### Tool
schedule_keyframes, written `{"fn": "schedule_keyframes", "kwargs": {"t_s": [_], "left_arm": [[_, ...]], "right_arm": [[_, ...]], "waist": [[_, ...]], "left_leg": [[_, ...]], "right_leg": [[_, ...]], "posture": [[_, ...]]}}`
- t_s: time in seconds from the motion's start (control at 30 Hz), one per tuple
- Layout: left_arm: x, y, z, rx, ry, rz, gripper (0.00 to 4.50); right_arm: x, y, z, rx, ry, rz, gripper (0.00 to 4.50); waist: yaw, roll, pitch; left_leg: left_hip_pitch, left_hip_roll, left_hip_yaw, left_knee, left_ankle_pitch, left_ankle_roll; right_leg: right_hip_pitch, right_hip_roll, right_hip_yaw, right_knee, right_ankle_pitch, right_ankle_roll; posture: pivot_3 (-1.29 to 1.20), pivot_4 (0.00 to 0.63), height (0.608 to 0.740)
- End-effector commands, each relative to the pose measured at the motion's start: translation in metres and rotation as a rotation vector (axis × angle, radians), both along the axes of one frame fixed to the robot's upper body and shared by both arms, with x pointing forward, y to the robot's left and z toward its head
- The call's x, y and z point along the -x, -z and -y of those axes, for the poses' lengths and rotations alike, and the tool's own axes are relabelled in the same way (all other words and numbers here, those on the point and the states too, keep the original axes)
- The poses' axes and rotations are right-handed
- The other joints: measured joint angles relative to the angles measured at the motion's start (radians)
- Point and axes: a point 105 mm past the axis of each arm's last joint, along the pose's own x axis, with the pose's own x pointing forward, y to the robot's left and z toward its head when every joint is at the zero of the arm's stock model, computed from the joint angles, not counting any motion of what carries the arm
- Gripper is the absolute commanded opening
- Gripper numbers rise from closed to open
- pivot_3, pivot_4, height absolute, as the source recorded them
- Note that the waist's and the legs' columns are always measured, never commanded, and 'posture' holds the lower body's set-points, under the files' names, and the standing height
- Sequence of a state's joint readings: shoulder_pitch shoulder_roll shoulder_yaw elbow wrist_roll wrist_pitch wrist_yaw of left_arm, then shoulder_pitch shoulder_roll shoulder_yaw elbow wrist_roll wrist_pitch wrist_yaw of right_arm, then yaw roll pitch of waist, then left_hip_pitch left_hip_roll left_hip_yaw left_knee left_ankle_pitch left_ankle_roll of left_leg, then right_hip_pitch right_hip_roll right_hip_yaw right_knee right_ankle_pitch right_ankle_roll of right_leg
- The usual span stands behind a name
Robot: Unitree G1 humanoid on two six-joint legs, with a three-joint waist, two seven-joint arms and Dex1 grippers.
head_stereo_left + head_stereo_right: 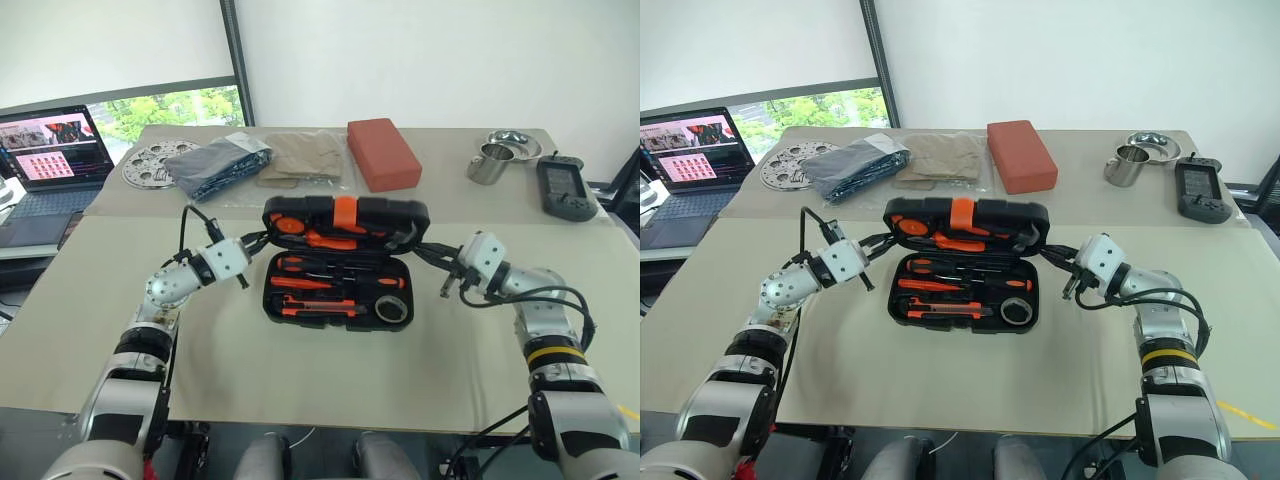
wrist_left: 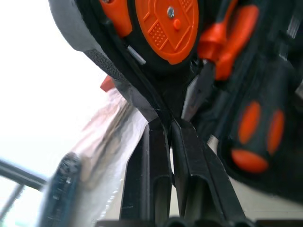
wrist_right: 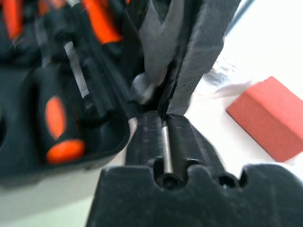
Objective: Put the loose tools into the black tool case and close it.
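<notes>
Black case point(image 1: 338, 268) lying open on table point(image 1: 300, 370), tools point(image 1: 320, 295) slotted inside, lid edges pinched by left gripper point(image 1: 256, 240) and right gripper point(image 1: 428, 250), red block point(image 1: 383, 152) behind.

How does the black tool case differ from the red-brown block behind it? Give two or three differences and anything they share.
The black tool case is black with orange tools in its slots; the red-brown block is one plain colour. The case stands open, lid tilted up; the block is a solid piece with no lid or hinge to be seen. The case lies between the two grippers, nearer the robot; the block lies farther back. Both are rectangular and rest on the table.
</notes>
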State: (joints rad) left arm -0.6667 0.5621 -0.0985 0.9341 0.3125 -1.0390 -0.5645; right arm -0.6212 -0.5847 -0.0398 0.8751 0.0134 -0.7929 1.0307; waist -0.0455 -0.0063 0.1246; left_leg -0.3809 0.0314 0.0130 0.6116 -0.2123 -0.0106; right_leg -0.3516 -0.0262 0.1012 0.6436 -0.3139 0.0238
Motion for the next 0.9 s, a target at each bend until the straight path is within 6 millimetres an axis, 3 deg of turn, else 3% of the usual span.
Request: {"fn": "schedule_keyframes", "kwargs": {"t_s": [0.03,0.07,0.1,0.17,0.3,0.5,0.7,0.77,0.9], "left_arm": [[0.021,0.010,-0.011,-0.174,0.076,0.123,1.73],[0.027,0.012,-0.023,-0.200,0.069,0.136,1.98],[0.036,0.010,-0.034,-0.184,0.076,0.145,2.55],[0.042,0.007,-0.047,-0.164,0.059,0.154,2.81],[0.040,-0.007,-0.062,-0.062,-0.028,0.175,4.39],[0.026,-0.010,-0.063,0.185,-0.126,-0.021,4.39],[0.005,-0.048,-0.020,0.501,-0.023,-0.230,4.39],[0.002,-0.059,-0.002,0.549,0.026,-0.279,4.39],[0.004,-0.074,0.039,0.562,0.164,-0.362,4.39]], "right_arm": [[0.010,0.002,0.013,0.115,-0.024,0.074,1.89],[0.013,0.007,0.024,0.131,0.005,0.047,2.07],[0.016,0.011,0.034,0.144,0.023,0.028,2.66],[0.022,0.014,0.045,0.159,0.040,0.006,2.68],[0.037,0.019,0.056,0.110,0.040,-0.059,2.68],[0.078,0.025,0.034,-0.068,-0.060,-0.355,2.68],[0.136,0.034,-0.004,-0.153,-0.150,-0.745,2.68],[0.139,0.034,-0.016,-0.178,-0.146,-0.782,2.68],[0.125,0.036,-0.035,-0.222,-0.110,-0.737,2.68]], "waist": [[0.000,0.000,0.000],[0.000,0.000,0.000],[0.000,0.000,0.000],[0.000,0.000,0.000],[0.003,-0.001,0.000],[0.006,0.000,0.000],[0.016,0.000,-0.001],[0.015,0.000,0.000],[0.007,-0.001,0.000]], "left_leg": [[0.000,0.000,0.000,0.000,0.000,0.000],[0.000,0.000,0.000,-0.001,0.000,0.000],[0.000,0.000,0.001,-0.002,0.000,0.000],[0.000,0.001,0.002,-0.002,0.000,0.000],[0.005,0.002,0.007,-0.004,0.000,0.001],[0.004,0.003,0.015,-0.004,0.002,0.004],[-0.002,0.002,0.014,0.001,0.002,0.004],[-0.002,0.002,0.013,0.002,0.002,0.004],[-0.002,0.002,0.013,0.004,0.003,0.004]], "right_leg": [[0.000,0.000,0.000,0.000,0.000,0.000],[0.000,-0.001,0.000,0.000,0.000,0.000],[0.000,-0.002,0.000,0.000,0.000,-0.001],[0.000,-0.003,0.000,0.002,0.001,-0.002],[0.001,-0.014,-0.004,0.000,0.001,-0.002],[0.001,-0.015,-0.005,0.004,0.001,-0.001],[0.000,-0.012,-0.009,0.003,0.000,-0.001],[0.001,-0.008,-0.008,0.002,0.000,-0.001],[0.000,-0.001,-0.005,0.000,0.000,0.001]], "posture": [[0.00,0.150,0.740],[0.00,0.150,0.740],[0.00,0.150,0.740],[0.00,0.150,0.740],[0.00,0.150,0.740],[0.00,0.150,0.740],[0.00,0.150,0.740],[0.00,0.150,0.740],[0.00,0.150,0.740]]}}
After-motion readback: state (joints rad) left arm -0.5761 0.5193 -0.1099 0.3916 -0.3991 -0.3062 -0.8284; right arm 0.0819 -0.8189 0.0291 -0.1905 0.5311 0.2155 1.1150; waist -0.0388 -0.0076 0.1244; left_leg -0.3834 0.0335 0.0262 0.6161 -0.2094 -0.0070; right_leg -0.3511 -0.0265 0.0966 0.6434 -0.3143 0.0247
